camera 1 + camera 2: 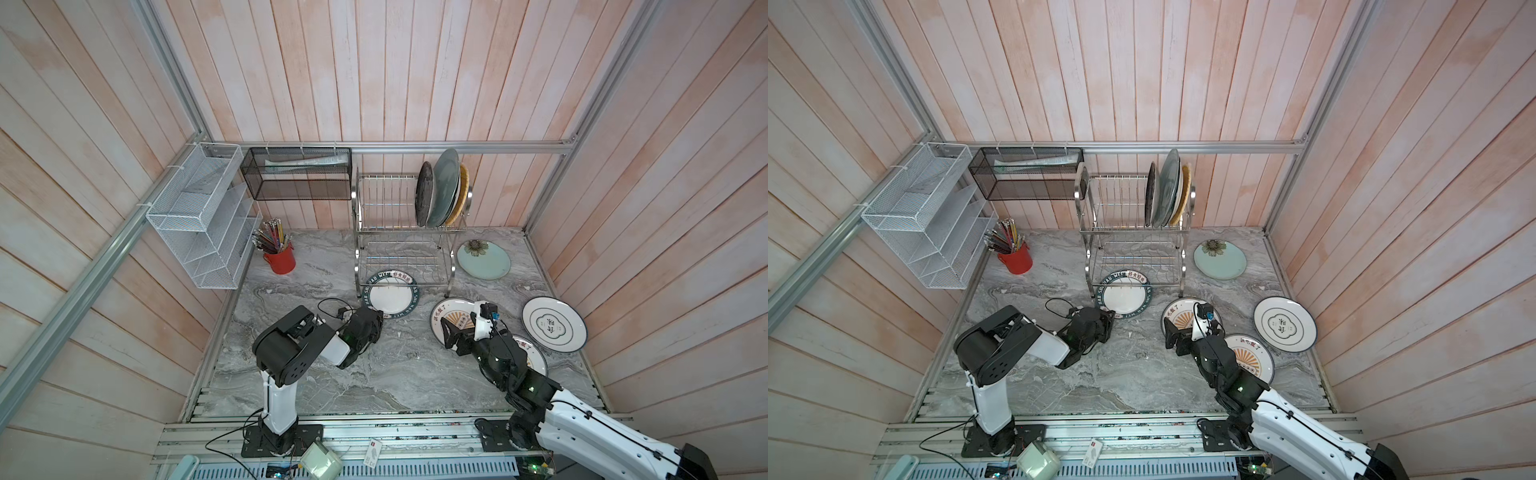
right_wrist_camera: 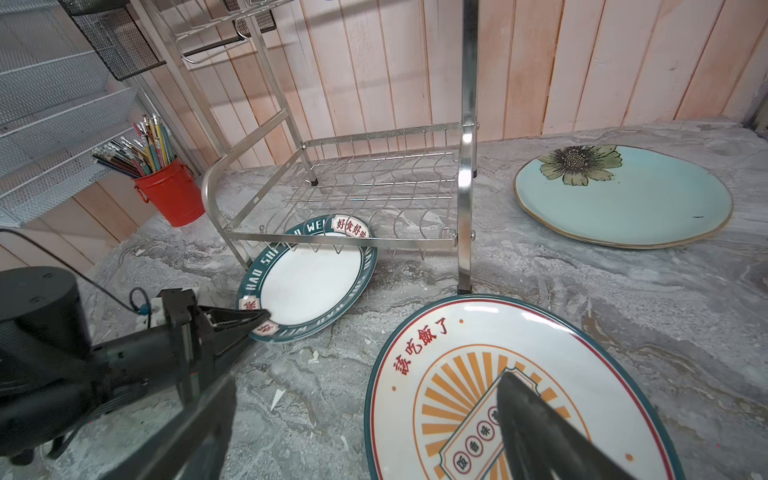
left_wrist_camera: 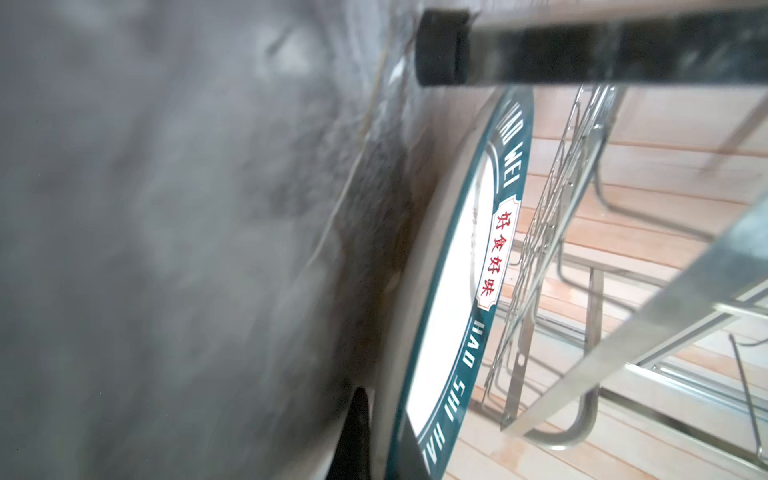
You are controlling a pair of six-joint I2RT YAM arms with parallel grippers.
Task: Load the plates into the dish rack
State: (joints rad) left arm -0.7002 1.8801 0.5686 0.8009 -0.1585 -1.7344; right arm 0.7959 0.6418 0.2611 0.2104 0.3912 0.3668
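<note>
- Fingertips of the left gripper [image 2: 259, 320] pinch the near rim of the green-lettered plate [image 2: 309, 282]; its far rim hides under the dish rack [image 2: 340, 240].
- Spread wide, the right gripper [image 1: 449, 334] stands over a sunburst plate [image 2: 415, 332]; open marble counter [image 1: 374, 374] lies between.

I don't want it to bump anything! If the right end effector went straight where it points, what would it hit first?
Probably the dish rack ahead of it: the open right end effector points towards it over the orange-sunburst plate. Depth is unclear; if it cleared it, the wooden wall behind comes next.
</note>
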